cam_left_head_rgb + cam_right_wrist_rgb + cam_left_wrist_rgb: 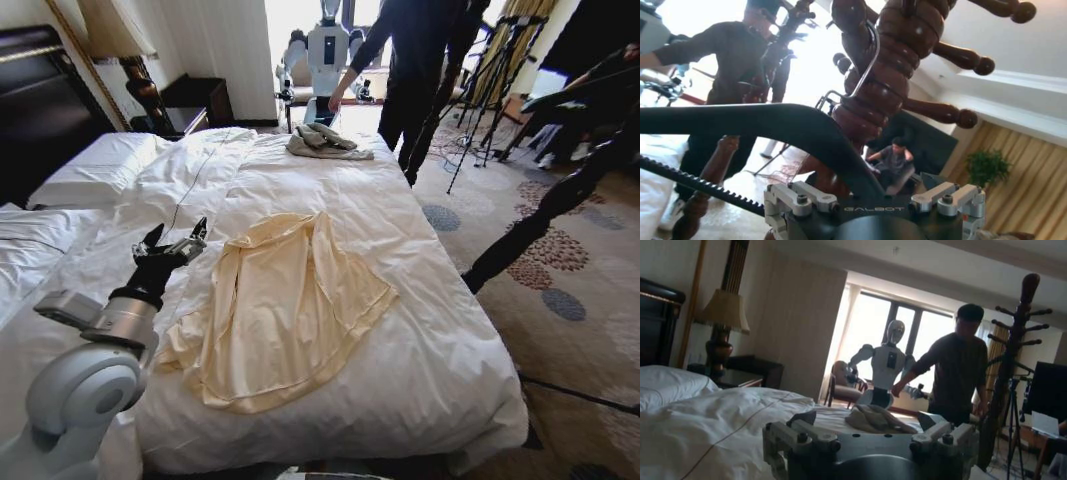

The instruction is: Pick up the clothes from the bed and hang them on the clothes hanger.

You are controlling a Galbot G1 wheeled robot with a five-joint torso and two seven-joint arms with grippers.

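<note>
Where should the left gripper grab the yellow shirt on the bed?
Probably at the collar end of the yellow shirt, nearest the left gripper, coming down from above: it lies flat on the bed, and the wrinkled fabric there gives folds to pinch.

A grey garment (pixel 327 142) lies crumpled at the far end, with a white humanoid robot (pixel 327 48) just beyond it by the window. At far left a table lamp (pixel 128 55) stands on a dark nightstand (pixel 190 103). Black tripods (pixel 492 75) stand far right on patterned carpet (pixel 560 290). A turned wooden coat stand (pixel 883 75) rises nearby.
</note>
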